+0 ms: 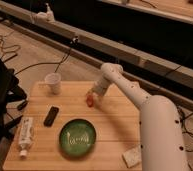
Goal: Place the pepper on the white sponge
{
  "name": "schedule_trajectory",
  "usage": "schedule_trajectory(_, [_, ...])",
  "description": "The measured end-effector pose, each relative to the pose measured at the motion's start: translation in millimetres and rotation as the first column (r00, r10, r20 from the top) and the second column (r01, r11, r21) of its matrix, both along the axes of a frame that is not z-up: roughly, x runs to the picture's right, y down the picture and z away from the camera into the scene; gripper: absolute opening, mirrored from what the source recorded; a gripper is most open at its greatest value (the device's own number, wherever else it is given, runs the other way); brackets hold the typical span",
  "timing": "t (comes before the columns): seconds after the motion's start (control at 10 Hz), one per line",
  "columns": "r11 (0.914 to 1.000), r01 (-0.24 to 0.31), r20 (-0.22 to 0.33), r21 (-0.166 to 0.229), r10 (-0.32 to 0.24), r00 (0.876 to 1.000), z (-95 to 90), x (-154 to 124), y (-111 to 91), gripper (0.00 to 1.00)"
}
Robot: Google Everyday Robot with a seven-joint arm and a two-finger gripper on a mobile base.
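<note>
Arm [126,88] in a downward reach across the table [117,125], tool [92,95] unclenched just above the pepper [90,102]

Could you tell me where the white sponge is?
The sponge lies lower right in the camera view, on the table corner past the plate; the gripper is at the pepper.
</note>
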State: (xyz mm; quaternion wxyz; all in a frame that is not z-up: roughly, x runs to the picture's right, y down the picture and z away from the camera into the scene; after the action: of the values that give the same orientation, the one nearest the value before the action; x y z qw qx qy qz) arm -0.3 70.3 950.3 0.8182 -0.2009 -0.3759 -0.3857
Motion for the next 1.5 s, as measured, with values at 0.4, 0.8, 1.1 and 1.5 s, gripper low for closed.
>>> schedule_trajectory(0.4, [0.9998, -0.017, 0.019, -0.009, 0.017, 1.0, 8.7, -4.0, -0.7, 0.65])
schedule_trajectory(0.8, [0.9995, -0.02, 0.038, -0.023, 0.021, 0.999, 16.3, -8.5, 3.3, 0.51])
schedule_trajectory(1.1, [0.9994, -0.022, 0.05, -0.026, 0.023, 0.998, 19.3, -10.5, 3.5, 0.23])
schedule_trajectory(1.5, [0.9995, -0.021, 0.049, -0.023, 0.022, 0.999, 20.1, -8.2, 1.2, 0.0])
